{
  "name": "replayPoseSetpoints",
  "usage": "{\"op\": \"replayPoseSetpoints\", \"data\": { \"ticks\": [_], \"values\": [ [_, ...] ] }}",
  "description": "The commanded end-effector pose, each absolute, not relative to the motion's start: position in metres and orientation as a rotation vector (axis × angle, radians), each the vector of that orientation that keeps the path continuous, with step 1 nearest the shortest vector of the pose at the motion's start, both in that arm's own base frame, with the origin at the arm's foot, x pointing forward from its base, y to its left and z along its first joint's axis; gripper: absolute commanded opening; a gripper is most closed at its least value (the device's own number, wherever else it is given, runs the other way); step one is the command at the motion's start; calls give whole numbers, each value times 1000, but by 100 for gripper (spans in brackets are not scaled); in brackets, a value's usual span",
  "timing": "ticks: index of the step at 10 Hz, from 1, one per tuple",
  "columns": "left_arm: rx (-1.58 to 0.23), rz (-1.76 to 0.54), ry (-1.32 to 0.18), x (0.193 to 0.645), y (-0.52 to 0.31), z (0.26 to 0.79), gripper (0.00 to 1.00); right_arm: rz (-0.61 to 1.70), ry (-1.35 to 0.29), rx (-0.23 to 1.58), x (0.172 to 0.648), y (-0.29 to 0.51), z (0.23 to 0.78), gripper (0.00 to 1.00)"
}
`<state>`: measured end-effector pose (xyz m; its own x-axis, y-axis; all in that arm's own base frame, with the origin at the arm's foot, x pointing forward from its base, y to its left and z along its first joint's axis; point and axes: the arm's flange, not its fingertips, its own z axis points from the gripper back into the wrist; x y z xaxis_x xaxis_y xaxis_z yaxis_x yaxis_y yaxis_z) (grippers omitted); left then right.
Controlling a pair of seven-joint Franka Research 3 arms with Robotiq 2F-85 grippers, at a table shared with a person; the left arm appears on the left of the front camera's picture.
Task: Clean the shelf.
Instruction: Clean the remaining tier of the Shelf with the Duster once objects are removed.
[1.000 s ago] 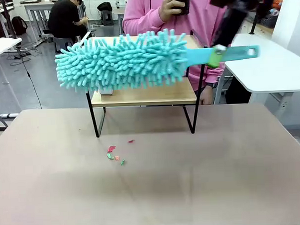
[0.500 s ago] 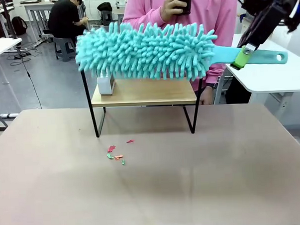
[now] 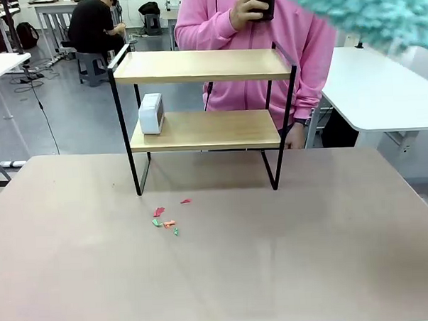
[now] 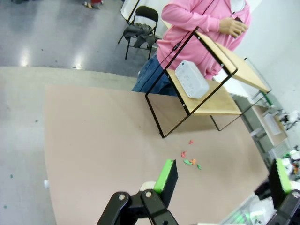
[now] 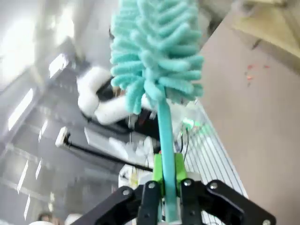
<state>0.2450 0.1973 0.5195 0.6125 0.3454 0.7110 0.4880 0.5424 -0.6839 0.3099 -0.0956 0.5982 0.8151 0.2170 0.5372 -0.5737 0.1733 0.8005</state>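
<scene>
The shelf [image 3: 203, 65] stands at the tabletop's [image 3: 289, 264] far edge. It looks stiff but probably light on thin legs, so wipe gently, and steady it by the frame if needed. Its top board is bare, and a white box [image 3: 151, 113] sits on the lower one. The right fingers [image 5: 158, 169] are clamped on a soft duster's [image 5: 154, 56] handle. The left fingers [image 4: 165, 177] stand apart, empty.
</scene>
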Motion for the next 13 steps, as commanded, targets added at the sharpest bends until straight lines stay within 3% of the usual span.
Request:
{"op": "replayPoseSetpoints", "data": {
  "ticks": [1,2,3,5,6,7,13],
  "values": [
    [-1044,-120,-979,246,196,520,100,-203,-765,1200,290,-120,551,12],
    [-1044,-120,-979,246,196,520,100,-280,-727,1202,286,-127,527,12],
    [-1044,-120,-979,246,196,520,100,-468,-624,1079,291,-128,498,12],
    [-1044,-120,-979,246,196,520,100,-654,-244,1064,308,-116,452,12],
    [-1044,-120,-979,246,196,520,100,-673,-193,1049,316,-109,448,12],
    [-1044,-120,-979,246,196,520,100,-258,-445,1032,292,-153,445,12],
    [-1044,-120,-979,246,196,520,100,-258,-445,1032,292,-153,445,12]
  ]
}}
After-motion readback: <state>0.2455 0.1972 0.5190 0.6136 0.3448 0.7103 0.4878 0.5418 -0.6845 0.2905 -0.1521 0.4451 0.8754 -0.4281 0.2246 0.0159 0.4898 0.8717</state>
